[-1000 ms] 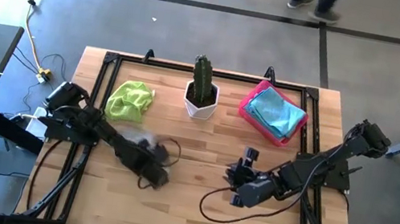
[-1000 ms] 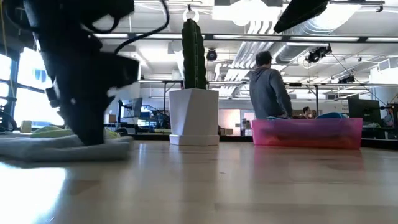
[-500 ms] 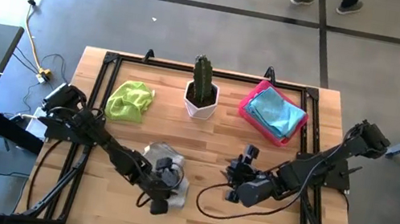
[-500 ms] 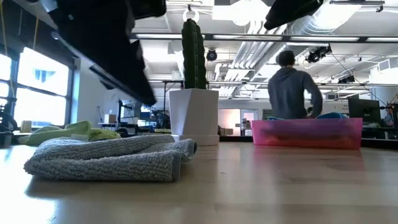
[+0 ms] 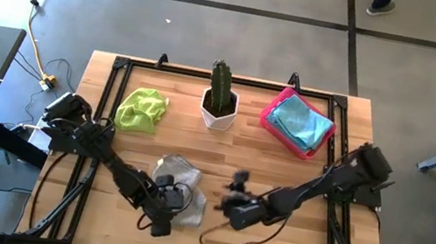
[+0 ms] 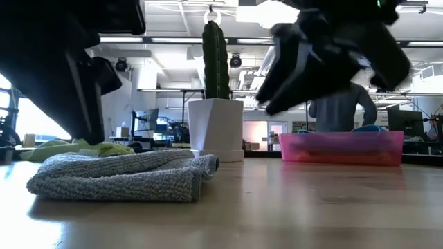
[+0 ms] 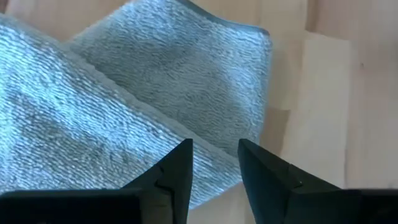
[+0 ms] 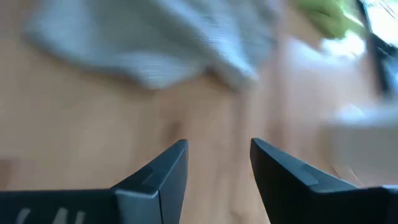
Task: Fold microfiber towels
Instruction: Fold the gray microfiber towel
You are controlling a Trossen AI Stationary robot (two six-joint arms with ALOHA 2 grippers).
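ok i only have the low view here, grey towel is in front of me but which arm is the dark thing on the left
Observer: That is the left arm; in the high view its gripper is at the near edge of the grey towel.
Operator: is it holding the towel
Observer: No. In the left wrist view the fingers stand open with only cloth beneath, nothing between them.
Operator: and the blurry one top right
Observer: The right gripper, beside the towel, open and empty.
Operator: anything in the pink tray
Observer: Light blue towels lie in the tray.
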